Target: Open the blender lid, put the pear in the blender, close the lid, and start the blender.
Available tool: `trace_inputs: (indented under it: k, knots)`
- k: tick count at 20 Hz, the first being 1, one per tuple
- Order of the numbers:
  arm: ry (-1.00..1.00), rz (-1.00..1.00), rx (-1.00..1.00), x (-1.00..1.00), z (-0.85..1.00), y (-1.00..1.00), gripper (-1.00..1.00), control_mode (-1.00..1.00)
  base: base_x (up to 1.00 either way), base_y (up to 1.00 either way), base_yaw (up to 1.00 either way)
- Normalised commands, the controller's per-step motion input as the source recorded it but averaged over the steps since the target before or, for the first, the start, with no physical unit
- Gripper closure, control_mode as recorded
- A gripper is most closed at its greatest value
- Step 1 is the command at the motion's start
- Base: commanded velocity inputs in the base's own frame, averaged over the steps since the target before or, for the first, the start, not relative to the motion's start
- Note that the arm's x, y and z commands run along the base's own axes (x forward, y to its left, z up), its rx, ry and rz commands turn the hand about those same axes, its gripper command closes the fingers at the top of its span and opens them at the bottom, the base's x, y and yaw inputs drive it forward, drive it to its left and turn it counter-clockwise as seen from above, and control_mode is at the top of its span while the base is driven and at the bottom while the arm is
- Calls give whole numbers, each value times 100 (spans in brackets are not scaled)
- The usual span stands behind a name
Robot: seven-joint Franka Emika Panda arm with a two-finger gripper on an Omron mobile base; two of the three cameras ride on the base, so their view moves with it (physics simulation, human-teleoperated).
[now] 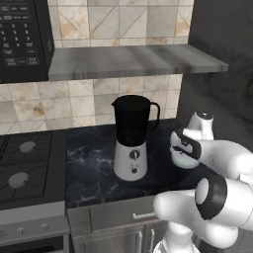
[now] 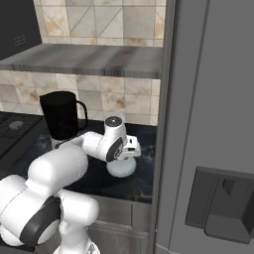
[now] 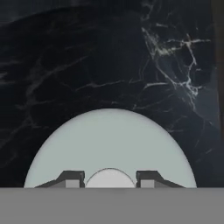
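The blender (image 1: 131,141) stands on the black marble counter (image 1: 91,173), and its dark jar (image 2: 60,116) is open at the top. The pale round blender lid (image 2: 120,169) lies flat on the counter to the right of the blender. In the hand view the lid (image 3: 109,140) sits directly under my gripper (image 3: 109,179), whose two fingertips (image 3: 72,178) press against either side of the small centre knob. My gripper (image 2: 126,158) points straight down at the lid and is shut on that knob. The pear is out of view.
A gas stove (image 1: 24,168) lies left of the counter, with a microwave (image 1: 22,39) above it. A grey shelf (image 1: 133,59) overhangs the blender. A tall grey fridge (image 2: 213,124) walls off the right side, close to the lid.
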Motion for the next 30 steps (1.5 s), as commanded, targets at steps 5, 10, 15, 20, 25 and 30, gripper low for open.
trace_inputs:
  k: [5, 10, 15, 20, 25, 30]
  knots:
    - [-12, 0, -7, -3, 100, 11, 100, -100, 0, 0, 0]
    - [-9, 0, -5, -10, 100, 2, 100, -100, 0, 0, 0]
    - [-9, 0, 0, -25, 93, 3, 100, -100, 0, 0, 0]
    - [-3, 0, 0, -28, 79, 15, 100, -100, 0, 0, 0]
    - [0, 0, 0, -13, 94, 17, 100, -100, 0, 0, 0]
    - [0, 0, 4, -25, 100, 1, 100, -100, 0, 0, 0]
